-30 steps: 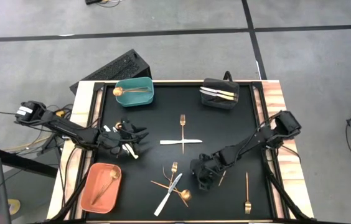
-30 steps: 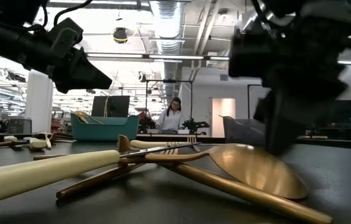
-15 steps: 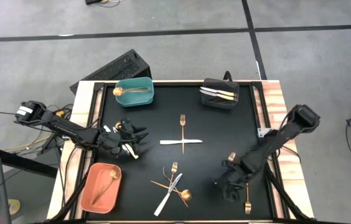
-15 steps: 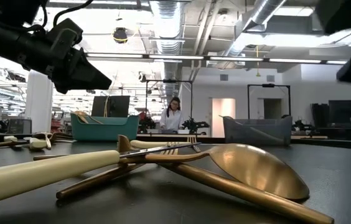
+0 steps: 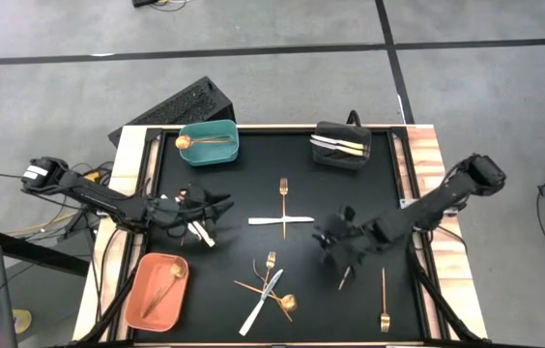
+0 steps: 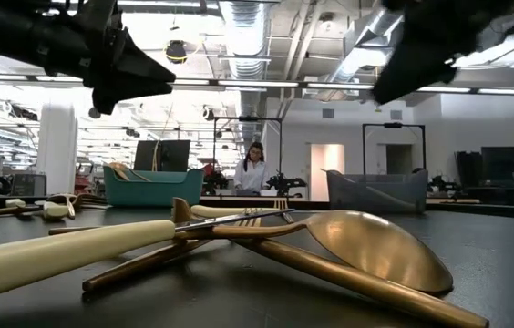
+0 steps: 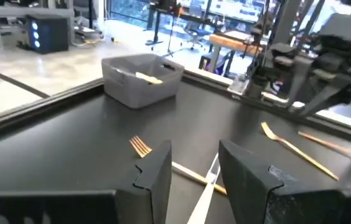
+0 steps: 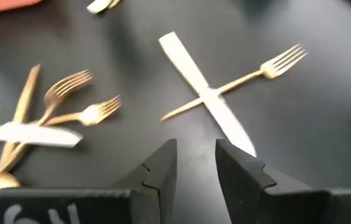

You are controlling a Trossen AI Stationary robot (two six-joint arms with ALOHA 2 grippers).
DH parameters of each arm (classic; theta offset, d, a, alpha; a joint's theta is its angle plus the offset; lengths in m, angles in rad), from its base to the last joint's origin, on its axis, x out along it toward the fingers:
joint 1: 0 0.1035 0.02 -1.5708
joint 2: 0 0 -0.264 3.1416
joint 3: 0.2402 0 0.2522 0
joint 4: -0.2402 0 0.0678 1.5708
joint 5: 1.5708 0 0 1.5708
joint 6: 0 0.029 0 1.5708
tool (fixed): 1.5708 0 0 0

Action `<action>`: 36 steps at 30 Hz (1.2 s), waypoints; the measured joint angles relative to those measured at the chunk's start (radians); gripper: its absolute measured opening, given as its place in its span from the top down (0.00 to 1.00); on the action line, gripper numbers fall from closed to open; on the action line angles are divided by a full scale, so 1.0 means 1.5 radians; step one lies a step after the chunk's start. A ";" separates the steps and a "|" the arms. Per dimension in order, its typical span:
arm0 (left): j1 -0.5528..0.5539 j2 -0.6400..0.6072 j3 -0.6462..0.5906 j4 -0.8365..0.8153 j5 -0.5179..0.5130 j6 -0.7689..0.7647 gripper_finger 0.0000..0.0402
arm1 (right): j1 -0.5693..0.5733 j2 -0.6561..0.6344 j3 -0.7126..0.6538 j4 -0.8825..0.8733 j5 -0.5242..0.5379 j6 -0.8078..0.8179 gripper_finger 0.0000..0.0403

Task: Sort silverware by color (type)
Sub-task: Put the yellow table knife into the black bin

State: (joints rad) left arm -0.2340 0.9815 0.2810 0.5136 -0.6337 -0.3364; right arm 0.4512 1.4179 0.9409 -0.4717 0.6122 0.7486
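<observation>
Silverware lies loose on the black mat. A gold fork [image 5: 282, 196] lies crossed with a white knife [image 5: 281, 220] at mid-table. A heap of forks, a knife and a spoon [image 5: 268, 287] sits near the near edge. Two gold forks lie to the right. My left gripper [image 5: 216, 206] [image 7: 191, 180] is open over the left half, facing the crossed pair. My right gripper [image 5: 333, 242] [image 8: 195, 167] is open, hovering right of centre and looking down on the crossed fork [image 8: 250, 76] and knife [image 8: 203, 99].
The teal bin [image 5: 207, 155] at far left holds a gold spoon. The black bin [image 5: 341, 158] at far right holds white-handled pieces. The orange bin [image 5: 144, 304] at near left holds a copper spoon. White-handled pieces [image 5: 202, 233] lie beside the left gripper. A person stands far off [image 6: 256, 166].
My right gripper swung from right of the near heap toward the near right corner, then back toward the far edge and the table's middle, rising out of the low view's foreground. My left gripper lifted slightly. The silverware stayed put.
</observation>
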 joint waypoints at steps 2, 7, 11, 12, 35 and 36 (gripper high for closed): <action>0.000 -0.001 0.000 -0.002 -0.001 -0.005 0.70 | -0.044 0.024 0.001 0.038 -0.023 -0.048 0.66; -0.002 0.000 0.000 -0.057 0.003 -0.059 0.70 | -0.136 0.105 0.000 0.110 -0.117 -0.184 0.66; -0.002 0.000 0.000 -0.087 0.045 -0.089 0.70 | -0.186 0.165 0.000 0.156 -0.161 -0.283 0.66; -0.002 0.000 0.000 -0.093 0.053 -0.093 0.70 | -0.195 0.176 0.000 0.160 -0.164 -0.306 0.66; -0.003 0.014 0.001 -0.127 0.035 -0.132 0.70 | -0.270 0.289 0.002 0.270 -0.231 -0.418 0.76; -0.003 0.014 0.001 -0.128 0.035 -0.132 0.70 | -0.269 0.285 0.001 0.265 -0.230 -0.418 0.78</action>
State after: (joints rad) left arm -0.2386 1.0027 0.2817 0.3218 -0.5819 -0.5350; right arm 0.0472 1.8447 0.9424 -0.0737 0.2665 0.1215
